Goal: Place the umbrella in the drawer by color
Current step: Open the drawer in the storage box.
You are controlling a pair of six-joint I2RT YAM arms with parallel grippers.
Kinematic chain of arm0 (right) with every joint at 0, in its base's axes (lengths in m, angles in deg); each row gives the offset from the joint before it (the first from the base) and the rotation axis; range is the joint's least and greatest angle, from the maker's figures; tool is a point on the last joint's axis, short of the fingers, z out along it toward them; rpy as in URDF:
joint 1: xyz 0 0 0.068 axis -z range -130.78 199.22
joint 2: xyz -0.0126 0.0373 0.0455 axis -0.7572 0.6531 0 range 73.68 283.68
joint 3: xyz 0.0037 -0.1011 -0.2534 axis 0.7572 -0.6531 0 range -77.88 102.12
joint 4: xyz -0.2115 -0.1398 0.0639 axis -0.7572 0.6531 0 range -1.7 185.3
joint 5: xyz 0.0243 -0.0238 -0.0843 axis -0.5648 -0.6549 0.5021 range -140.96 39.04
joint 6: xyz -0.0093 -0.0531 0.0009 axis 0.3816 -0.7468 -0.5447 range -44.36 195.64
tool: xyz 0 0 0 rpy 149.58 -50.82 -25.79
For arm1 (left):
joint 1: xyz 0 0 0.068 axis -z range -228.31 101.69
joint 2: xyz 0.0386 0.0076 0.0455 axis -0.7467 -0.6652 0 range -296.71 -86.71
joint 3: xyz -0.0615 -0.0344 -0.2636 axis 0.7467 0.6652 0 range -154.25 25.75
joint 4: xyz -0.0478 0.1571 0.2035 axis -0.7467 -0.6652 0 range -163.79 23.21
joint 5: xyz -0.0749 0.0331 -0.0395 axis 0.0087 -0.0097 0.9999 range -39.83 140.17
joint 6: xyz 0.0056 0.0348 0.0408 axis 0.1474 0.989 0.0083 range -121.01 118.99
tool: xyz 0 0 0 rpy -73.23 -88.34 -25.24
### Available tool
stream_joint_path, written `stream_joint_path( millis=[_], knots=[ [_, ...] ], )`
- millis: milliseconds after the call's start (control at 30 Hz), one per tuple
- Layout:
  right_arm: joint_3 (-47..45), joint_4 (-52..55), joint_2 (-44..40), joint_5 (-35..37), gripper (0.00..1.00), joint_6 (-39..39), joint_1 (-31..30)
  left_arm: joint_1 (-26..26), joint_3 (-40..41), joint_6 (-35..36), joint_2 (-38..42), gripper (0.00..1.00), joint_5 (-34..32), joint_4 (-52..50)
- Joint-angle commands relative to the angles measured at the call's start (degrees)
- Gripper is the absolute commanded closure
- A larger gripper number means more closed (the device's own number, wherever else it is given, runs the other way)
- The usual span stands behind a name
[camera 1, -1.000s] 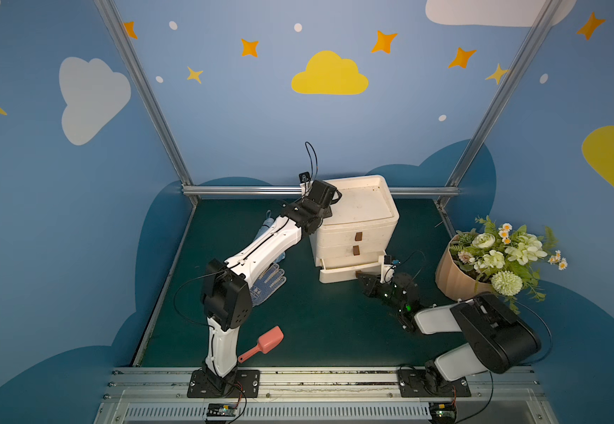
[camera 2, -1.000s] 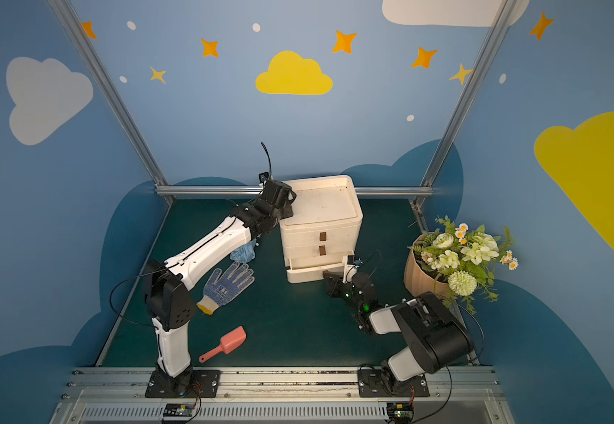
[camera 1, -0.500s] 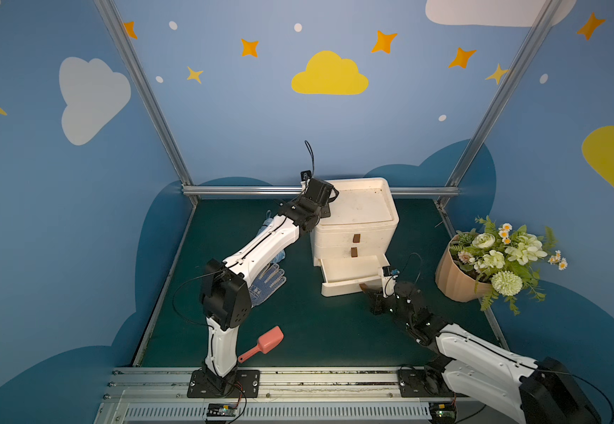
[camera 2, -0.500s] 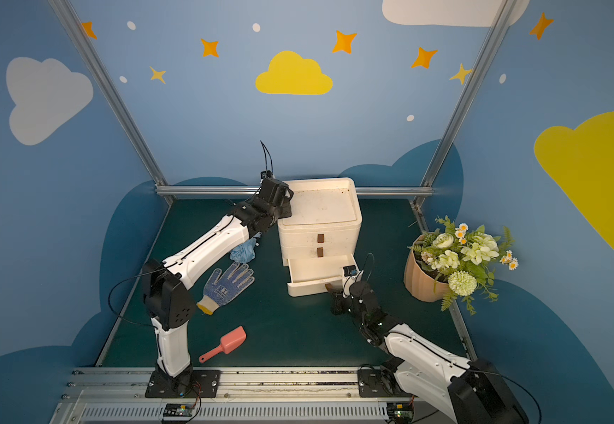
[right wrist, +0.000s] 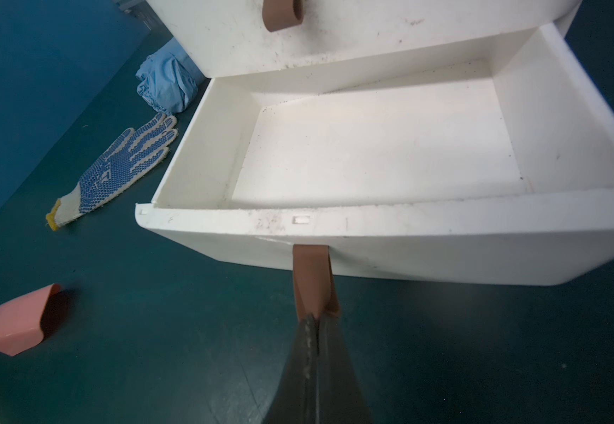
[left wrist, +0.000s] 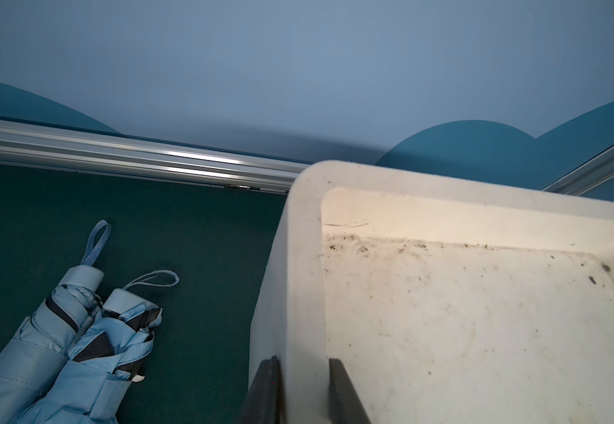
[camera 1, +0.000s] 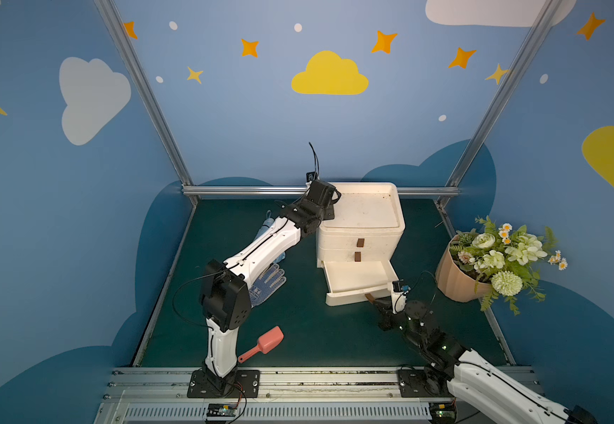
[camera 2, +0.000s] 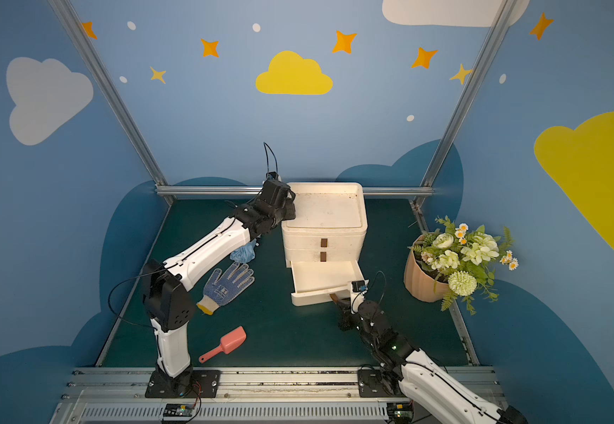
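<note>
Two grips mid drawer-opening: right tool (right wrist: 316,315) pinched shut on brown tab (right wrist: 311,271) of bottom drawer (right wrist: 371,220), left tool (left wrist: 302,367) clamping cabinet rim (left wrist: 298,257); next, release, fetch a blue umbrella (left wrist: 107,352).

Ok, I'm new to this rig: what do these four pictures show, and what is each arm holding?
Two robot arms on a green mat. Two pictures look down from overhead; two come from wrist cameras. The left arm's fingers grip the top rim of the white cabinet. The right arm's fingers pinch the brown strap of the bottom drawer, pulled open and empty. On the mat: two light-blue umbrellas, a dotted glove, a pink scoop, a flower pot.
</note>
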Motion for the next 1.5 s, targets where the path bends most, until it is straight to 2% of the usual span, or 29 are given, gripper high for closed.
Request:
stream_joint_path(
  millis=[0,100,367,700,833,1100,1300,1400,1467],
  knots=[
    [-0.6,5.2,-0.6,1.4,1.0,1.8,-0.8,-0.9,1.6,-1.0,-1.5,0.97,5.1,1.7],
    [-0.8,2.5,1.5,2.7,1.0,3.0,-1.4,-0.4,2.0,-2.3,-1.3,0.97,4.5,1.5],
    [3.2,-8.9,11.4,6.0,1.0,4.2,-5.3,2.5,2.7,-11.2,-0.4,0.96,-4.3,-1.5],
    [10.8,-18.8,27.3,5.2,1.0,4.1,-8.3,4.2,3.7,-17.3,0.5,0.95,-7.4,-3.4],
    [13.2,-20.5,30.9,6.0,1.0,3.8,-10.6,4.4,4.3,-19.0,0.8,0.95,-7.6,-3.7],
    [18.9,-22.3,37.0,5.2,1.0,2.2,-11.3,4.8,6.0,-21.2,1.6,0.95,-8.3,-3.5],
    [19.3,-20.3,37.4,3.8,1.0,2.6,-13.1,4.7,5.7,-17.9,1.3,0.95,-8.6,-2.8],
    [16.2,-17.6,33.0,4.0,1.0,2.6,-13.3,4.4,5.9,-15.0,1.2,0.95,-7.5,-1.9],
    [14.0,-13.7,28.0,4.7,1.0,2.0,-13.3,3.7,6.3,-12.3,1.2,0.95,-3.9,-0.1]
  ],
)
